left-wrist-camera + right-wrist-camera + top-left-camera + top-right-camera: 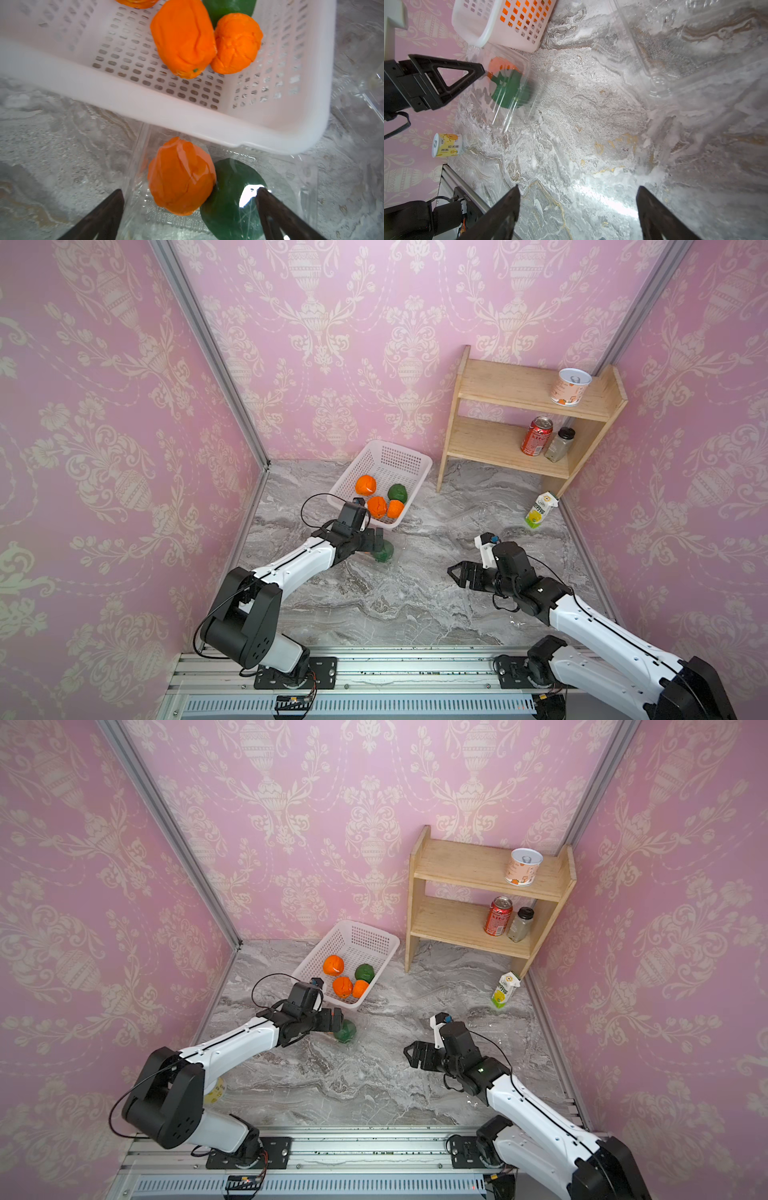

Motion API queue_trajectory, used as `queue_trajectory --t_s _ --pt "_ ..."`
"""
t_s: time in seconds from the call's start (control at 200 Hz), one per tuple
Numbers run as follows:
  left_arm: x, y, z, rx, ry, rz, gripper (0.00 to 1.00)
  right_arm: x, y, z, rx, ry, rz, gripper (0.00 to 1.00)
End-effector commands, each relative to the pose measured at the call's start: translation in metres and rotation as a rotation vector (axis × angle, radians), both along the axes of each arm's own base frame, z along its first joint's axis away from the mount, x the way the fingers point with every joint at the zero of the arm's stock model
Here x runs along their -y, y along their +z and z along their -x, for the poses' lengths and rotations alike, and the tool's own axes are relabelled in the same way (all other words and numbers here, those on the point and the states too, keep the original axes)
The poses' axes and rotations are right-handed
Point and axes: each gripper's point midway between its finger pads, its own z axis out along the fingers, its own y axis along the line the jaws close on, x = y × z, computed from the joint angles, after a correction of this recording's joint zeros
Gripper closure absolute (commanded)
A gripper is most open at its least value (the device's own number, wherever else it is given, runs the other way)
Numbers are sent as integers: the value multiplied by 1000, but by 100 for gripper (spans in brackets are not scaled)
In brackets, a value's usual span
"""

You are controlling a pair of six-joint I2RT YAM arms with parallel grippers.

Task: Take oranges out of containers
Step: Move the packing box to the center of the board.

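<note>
1. The left gripper [189, 190] hangs wide open and empty over a clear tray [295, 176] just beside the white basket [166, 108].
2. In that tray an orange [180, 176] touches a green fruit [232, 197]. Three more oranges [377, 506] lie in the basket with a second green fruit [397, 492], so this looks like the last orange to lift out.
3. One finger [268, 207] is above the green fruit. I judge the gripper should shift toward the orange and turn so the jaws close across the orange's free sides, not on both fruits.
4. Glare lies over both fruits. I cannot tell whether a clear lid covers them; if one does, it must be opened first.
5. The right gripper [578, 187] is open and empty above the bare table [591, 124], well apart from the tray. The thin tray may slide or lift with the fruit, so pinning its rim would help.
6. Writing: the yellow can [447, 145] bears Chinese characters I cannot read with certainty. Print on the carton [540, 510] and the red can [536, 435] is illegible.
</note>
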Motion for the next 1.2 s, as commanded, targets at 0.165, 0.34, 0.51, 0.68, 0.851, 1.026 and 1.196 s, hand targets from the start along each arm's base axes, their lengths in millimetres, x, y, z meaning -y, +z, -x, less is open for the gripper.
queue_trajectory --t_s 0.165,0.34,0.51,0.68,0.851,1.026,1.196 --pt "66 -1 -1 19 -84 14 1 13 -9 11 -19 -28 46 11" --pt "107 -2 -6 33 -165 23 1 19 -12 14 -29 -46 70 11" --pt "144 -1 -14 45 -213 67 1 26 -12 17 -28 -66 87 11" --pt "184 7 -14 80 -309 89 1 33 -10 21 -19 -89 96 10" --pt "205 22 -12 112 -367 120 1 38 -11 25 -23 -97 104 10" --pt "196 50 -3 181 -366 127 1 43 -12 27 -18 -111 115 9" --pt "158 75 13 243 -302 94 1 44 -13 24 -14 -113 126 7"
